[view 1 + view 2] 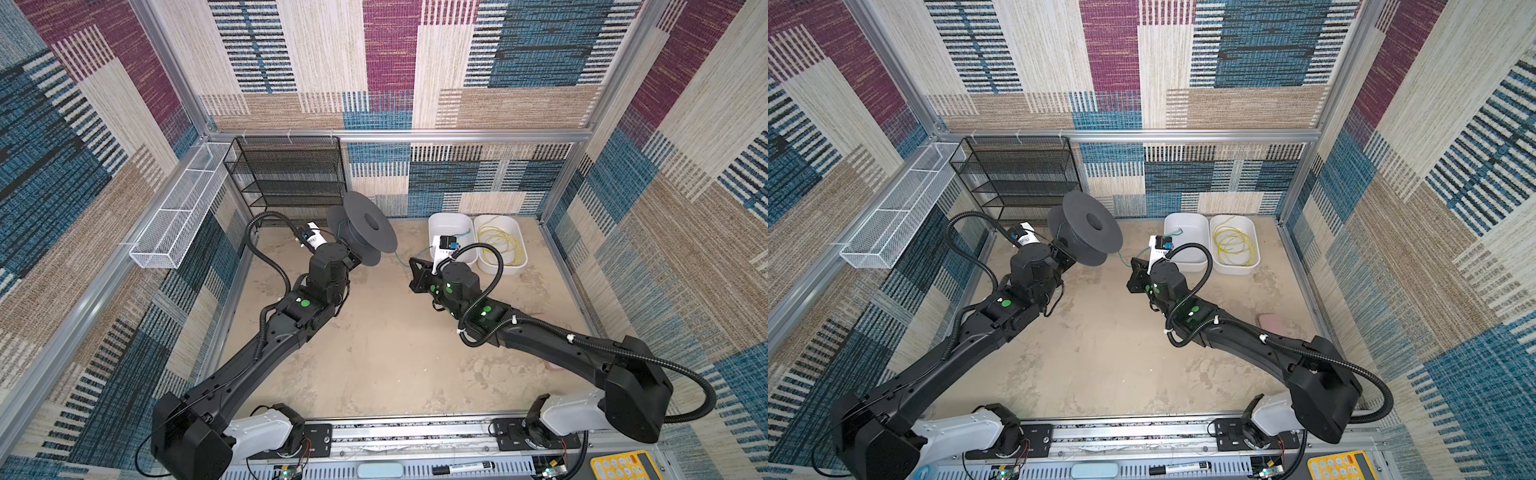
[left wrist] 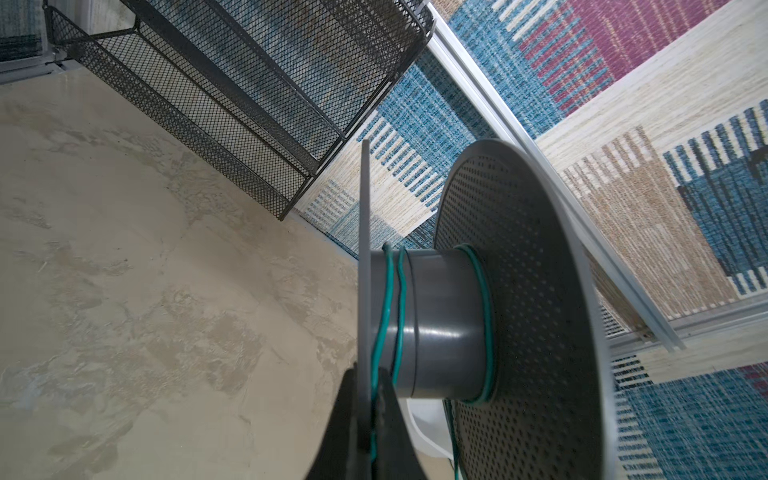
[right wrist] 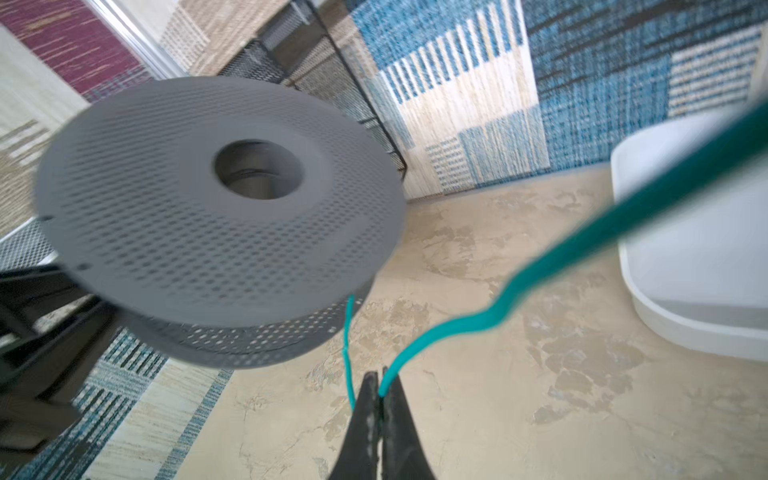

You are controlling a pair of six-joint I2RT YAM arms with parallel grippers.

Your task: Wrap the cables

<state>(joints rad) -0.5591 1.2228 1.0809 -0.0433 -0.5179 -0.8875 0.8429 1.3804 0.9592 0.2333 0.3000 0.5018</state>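
A grey spool (image 1: 365,226) (image 1: 1088,230) hangs tilted above the table, left of centre. My left gripper (image 1: 357,257) (image 2: 368,374) is shut on the edge of its thin flange, and a strand of the teal cable (image 2: 388,291) runs between the jaws too. A few teal turns lie around the hub (image 2: 440,320). My right gripper (image 1: 411,261) (image 3: 379,374) is shut on the teal cable (image 3: 582,245) just right of the spool (image 3: 216,199). From there the cable trails back to a white bin (image 1: 451,217). The yellow cable (image 1: 500,243) (image 1: 1233,245) lies looped in the neighbouring white bin (image 1: 521,249).
A black mesh shelf (image 1: 286,174) stands at the back left, close behind the spool. A white wire basket (image 1: 178,212) hangs on the left wall. A pink object (image 1: 1271,322) lies near the right wall. A marker (image 1: 461,468) and a yellow calculator (image 1: 619,465) sit at the front rail.
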